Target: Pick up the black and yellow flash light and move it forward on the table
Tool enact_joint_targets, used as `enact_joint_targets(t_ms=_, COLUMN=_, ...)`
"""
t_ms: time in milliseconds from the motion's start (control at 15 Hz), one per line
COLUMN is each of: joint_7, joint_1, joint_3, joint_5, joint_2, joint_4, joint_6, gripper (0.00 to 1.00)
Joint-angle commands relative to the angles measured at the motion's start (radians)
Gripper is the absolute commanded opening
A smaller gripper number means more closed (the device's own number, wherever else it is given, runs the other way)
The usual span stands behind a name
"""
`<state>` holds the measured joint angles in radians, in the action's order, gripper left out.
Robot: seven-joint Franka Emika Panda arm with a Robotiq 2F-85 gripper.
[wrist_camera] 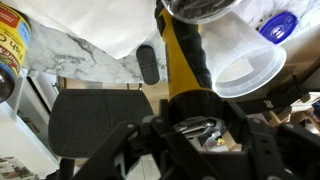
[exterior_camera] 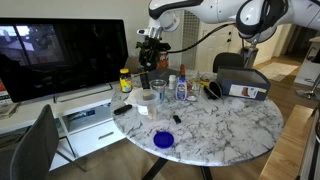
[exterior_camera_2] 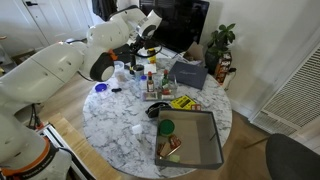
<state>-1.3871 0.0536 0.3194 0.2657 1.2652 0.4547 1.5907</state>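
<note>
The black and yellow flashlight (wrist_camera: pixel 181 52) fills the middle of the wrist view, its black head between my fingers and its yellow body pointing away. My gripper (wrist_camera: pixel 190 112) is shut on it. In both exterior views the gripper (exterior_camera: pixel 150 55) (exterior_camera_2: pixel 141 50) hangs over the back part of the round marble-look table (exterior_camera: pixel 235 125) (exterior_camera_2: pixel 115 115), above the cluster of bottles. The flashlight is held off the tabletop (wrist_camera: pixel 75 50); in the exterior views it hangs below the gripper.
Below the gripper are a clear plastic cup (wrist_camera: pixel 245 62), a blue lid (wrist_camera: pixel 279 26), a small black item (wrist_camera: pixel 148 65) and a jar (wrist_camera: pixel 10 45). Bottles (exterior_camera: pixel 180 88) and a grey box (exterior_camera: pixel 245 85) stand on the table. A TV (exterior_camera: pixel 60 50) is beside it.
</note>
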Motion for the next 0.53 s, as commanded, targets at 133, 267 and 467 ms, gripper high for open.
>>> enact_joint_targets(t_ms=133, joint_7=-0.097, joint_1=-0.007, joint_3=-0.007, joint_5=-0.001, joint_2=0.028, joint_4=-0.025, joint_6=-0.075, gripper=0.32)
enact_joint_targets(t_ms=267, joint_7=-0.133, joint_1=-0.006, joint_3=-0.015, joint_5=-0.009, joint_2=0.035, joint_4=-0.026, joint_6=-0.086, gripper=0.32)
enact_joint_targets(t_ms=467, joint_7=-0.173, joint_1=-0.003, joint_3=-0.025, joint_5=-0.016, joint_2=0.039, joint_4=-0.025, joint_6=-0.1, gripper=0.32)
